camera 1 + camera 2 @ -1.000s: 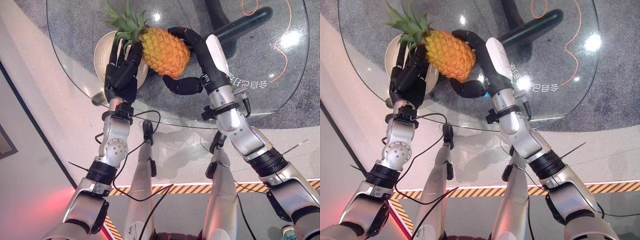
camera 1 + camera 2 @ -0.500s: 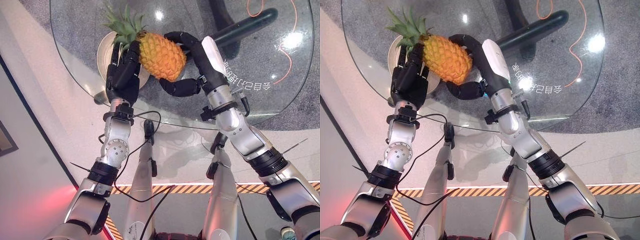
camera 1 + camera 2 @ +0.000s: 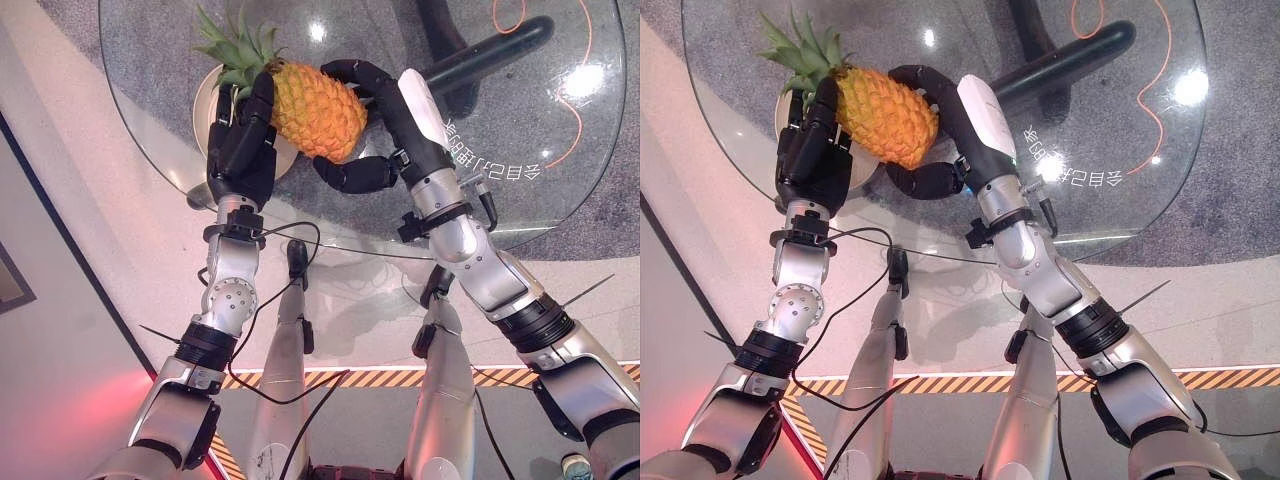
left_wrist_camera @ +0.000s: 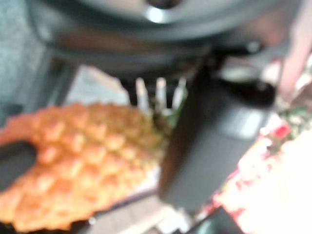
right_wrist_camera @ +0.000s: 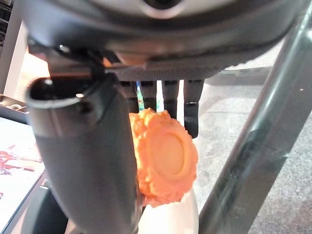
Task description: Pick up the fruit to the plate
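An orange pineapple (image 3: 315, 105) with a green crown (image 3: 235, 50) is held between my two hands just above the glass table. My left hand (image 3: 240, 150) presses straight fingers against its crown end. My right hand (image 3: 400, 110) curls its fingers over the far side, with the thumb under the near side. The right wrist view shows the pineapple's base (image 5: 163, 161) beside the thumb (image 5: 83, 161); the left wrist view shows its scaly side (image 4: 83, 161). A cream plate (image 3: 203, 100) lies on the table at the left, partly under the crown and my left hand.
The round glass table (image 3: 560, 170) has its near edge just past my wrists. A dark base bar (image 3: 490, 50) and an orange cable (image 3: 590, 110) show through the glass over grey carpet. A striped floor line (image 3: 360, 377) runs below.
Both hands have carried the pineapple only slightly leftwards, and its crown end still lies over the plate. The grip looks the same.
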